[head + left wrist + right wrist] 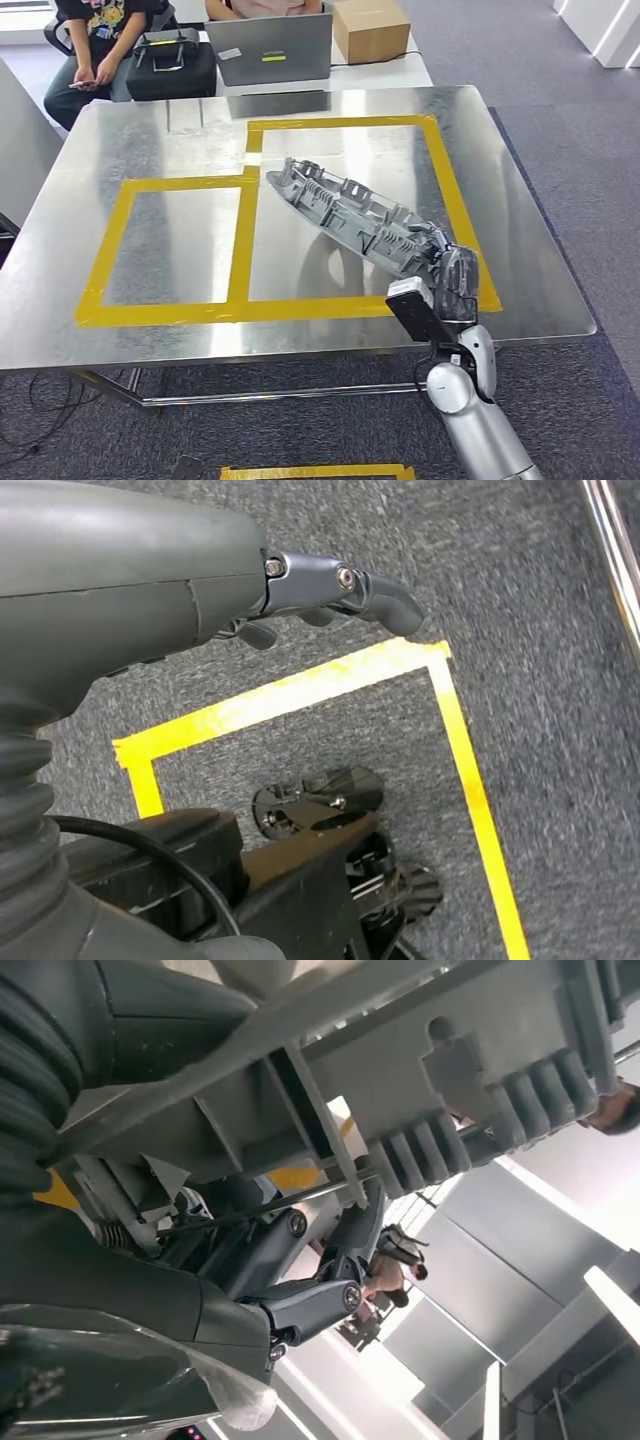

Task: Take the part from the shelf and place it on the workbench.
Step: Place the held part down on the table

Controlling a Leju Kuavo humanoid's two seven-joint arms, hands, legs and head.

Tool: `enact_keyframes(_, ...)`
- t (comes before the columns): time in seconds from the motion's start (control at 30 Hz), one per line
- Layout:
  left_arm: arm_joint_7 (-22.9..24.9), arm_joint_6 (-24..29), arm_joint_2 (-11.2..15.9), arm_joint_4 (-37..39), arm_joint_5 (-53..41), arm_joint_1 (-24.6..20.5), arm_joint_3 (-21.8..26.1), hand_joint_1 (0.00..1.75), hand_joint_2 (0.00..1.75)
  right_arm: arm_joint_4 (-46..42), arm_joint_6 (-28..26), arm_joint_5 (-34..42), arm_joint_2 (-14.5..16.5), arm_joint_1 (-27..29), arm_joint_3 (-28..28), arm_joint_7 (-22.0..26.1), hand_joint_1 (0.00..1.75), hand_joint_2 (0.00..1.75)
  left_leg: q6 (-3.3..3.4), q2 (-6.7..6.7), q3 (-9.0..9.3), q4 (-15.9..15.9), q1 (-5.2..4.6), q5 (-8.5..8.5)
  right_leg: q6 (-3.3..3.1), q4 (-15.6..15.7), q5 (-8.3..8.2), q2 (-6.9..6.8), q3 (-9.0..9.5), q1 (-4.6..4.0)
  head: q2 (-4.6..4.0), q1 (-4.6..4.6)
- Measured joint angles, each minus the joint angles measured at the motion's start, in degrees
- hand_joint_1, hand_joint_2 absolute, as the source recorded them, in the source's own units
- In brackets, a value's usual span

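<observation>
A long grey ribbed plastic part (pixel 349 215) lies slanted over the steel workbench (pixel 90 150), inside the right yellow-taped rectangle. My right hand (pixel 453 275) grips its near end at the rectangle's front right corner. In the right wrist view the part (pixel 468 1060) runs across the hand (pixel 287 1290), whose dark fingers curl under its ribs. My left hand (pixel 324 590) hangs beside my body over the grey carpet, its fingers nearly straight and holding nothing.
Yellow tape (pixel 241 240) marks two rectangles on the workbench; the left one holds nothing. Behind the bench sit two people, a black bag (pixel 170 65), a laptop (pixel 269 48) and a cardboard box (pixel 370 28). A yellow tape square (pixel 453 730) marks the carpet.
</observation>
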State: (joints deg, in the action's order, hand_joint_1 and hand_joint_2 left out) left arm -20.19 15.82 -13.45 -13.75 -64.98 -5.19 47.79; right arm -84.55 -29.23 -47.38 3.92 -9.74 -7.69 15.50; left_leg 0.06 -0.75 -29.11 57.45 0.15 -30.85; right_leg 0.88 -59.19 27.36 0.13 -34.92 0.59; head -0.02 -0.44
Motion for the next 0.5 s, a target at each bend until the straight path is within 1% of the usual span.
enact_keyframes(0.2, 0.51, -1.72, 0.13, 0.00, -1.12, -0.74, -1.18, 0.00, 1.75, 7.89, 1.91, -8.39, -0.95, -5.61, -4.42, -2.32, 1.75, 1.75, 0.01, 0.02, 0.11, 0.01, -0.01, -0.01, 0.05, 0.13, -0.03, 0.06, 0.03, 0.01, 0.00, 0.01)
enact_keyframes(0.37, 2.21, -2.72, 0.31, 0.00, -2.03, -1.65, -2.30, 0.00, 1.75, 16.94, 2.54, -16.85, -1.43, -11.77, -9.72, -7.22, 1.75, 1.75, 0.01, 0.02, 0.13, 0.02, -0.01, -0.03, 0.06, 0.15, -0.04, 0.07, 0.05, 0.02, 0.00, 0.00)
enact_keyframes(0.5, 3.12, -3.16, 0.48, 0.00, -2.51, -1.77, -3.24, 0.00, 1.75, 25.06, 3.19, -20.32, -1.56, -16.95, -12.41, -9.92, 1.75, 1.75, 0.01, 0.02, 0.14, 0.02, -0.02, -0.03, 0.07, 0.16, -0.05, 0.05, 0.06, 0.02, 0.00, 0.00)
